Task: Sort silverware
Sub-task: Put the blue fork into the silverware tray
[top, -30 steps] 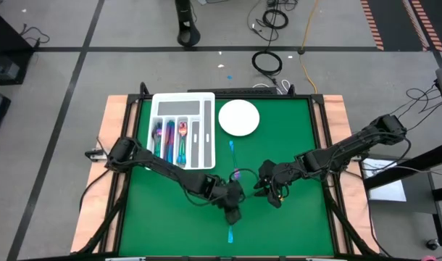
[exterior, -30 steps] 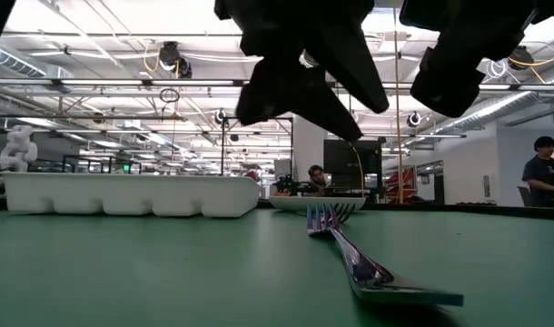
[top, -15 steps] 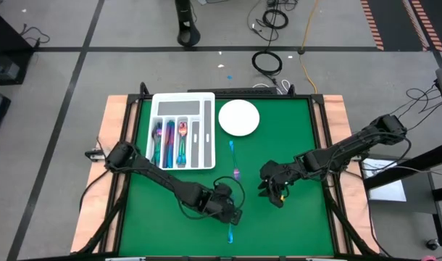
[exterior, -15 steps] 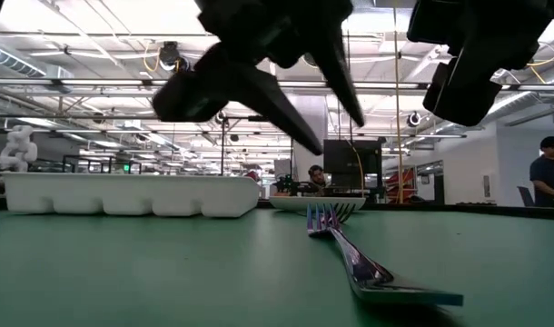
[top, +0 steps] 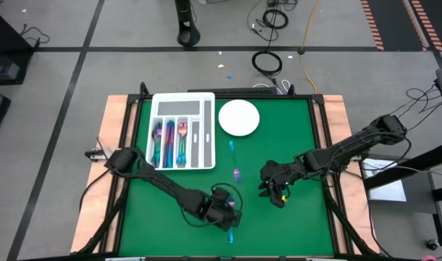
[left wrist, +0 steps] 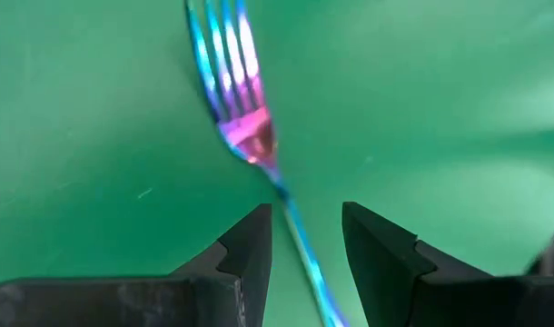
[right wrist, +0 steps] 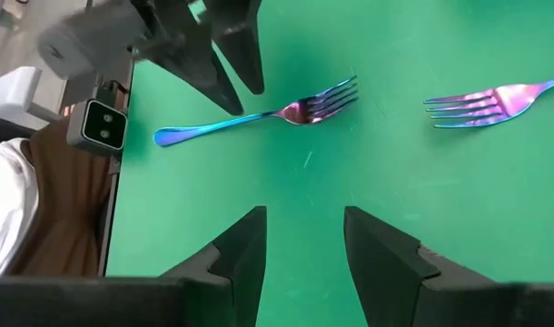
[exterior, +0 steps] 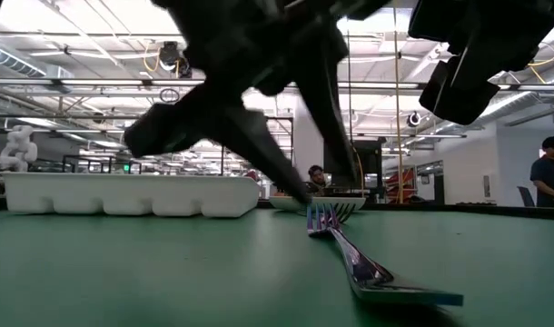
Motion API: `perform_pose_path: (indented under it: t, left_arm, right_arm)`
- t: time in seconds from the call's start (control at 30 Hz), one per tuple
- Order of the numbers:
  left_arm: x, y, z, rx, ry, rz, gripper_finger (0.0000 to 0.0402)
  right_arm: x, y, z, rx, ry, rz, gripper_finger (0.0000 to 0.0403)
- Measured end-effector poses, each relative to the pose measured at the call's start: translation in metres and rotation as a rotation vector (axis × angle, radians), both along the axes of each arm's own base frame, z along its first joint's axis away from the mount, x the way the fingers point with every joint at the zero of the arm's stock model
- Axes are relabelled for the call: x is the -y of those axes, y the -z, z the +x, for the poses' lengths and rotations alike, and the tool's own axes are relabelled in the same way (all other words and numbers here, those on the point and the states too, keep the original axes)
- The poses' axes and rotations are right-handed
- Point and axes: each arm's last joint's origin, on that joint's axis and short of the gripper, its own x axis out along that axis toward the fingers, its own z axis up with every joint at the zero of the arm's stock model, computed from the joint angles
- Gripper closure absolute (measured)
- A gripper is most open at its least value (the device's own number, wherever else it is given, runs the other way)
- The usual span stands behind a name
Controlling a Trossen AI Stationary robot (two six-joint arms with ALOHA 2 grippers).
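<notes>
An iridescent fork (left wrist: 259, 136) lies flat on the green mat near the table's near edge (top: 230, 233). My left gripper (left wrist: 304, 213) hangs open just above it, pointing down, with one finger on either side of the fork's handle (left wrist: 300, 245) and touching nothing. In the low view its fingertips (exterior: 300, 193) stay clear of the mat. A second fork (right wrist: 495, 102) lies at mid-table (top: 236, 174). My right gripper (top: 273, 194) hovers open right of centre.
The white divided tray (top: 199, 101) at the far left holds several pieces of silverware (top: 169, 141) in its slots. A round white plate (top: 239, 117) sits beside it. Open green mat lies to the right and near left. People stand in the room beyond the table.
My left gripper has moved toward the table's near edge and down, rolling about its own axis, so its open fingers now straddle the near fork's handle. The fork has not moved.
</notes>
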Motion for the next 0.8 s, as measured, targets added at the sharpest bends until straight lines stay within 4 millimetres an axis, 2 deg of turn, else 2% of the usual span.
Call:
perform_pose_path:
  t: [0.33,0.6,0.8]
  left_arm:
    - [-0.001,0.008,-0.001,-0.036,0.05,0.049,0.0265]
    - [0.003,0.026,0.005,-0.044,0.09,0.037,0.0265]
    - [0.002,0.029,0.006,-0.049,0.13,0.057,0.0265]
  right_arm:
    - [0.005,0.0,0.002,0.003,0.016,-0.005,0.0266]
    - [0.005,0.0,0.002,-0.002,0.028,0.006,0.0266]
    - [0.005,0.0,0.002,-0.009,0.043,0.02,0.0266]
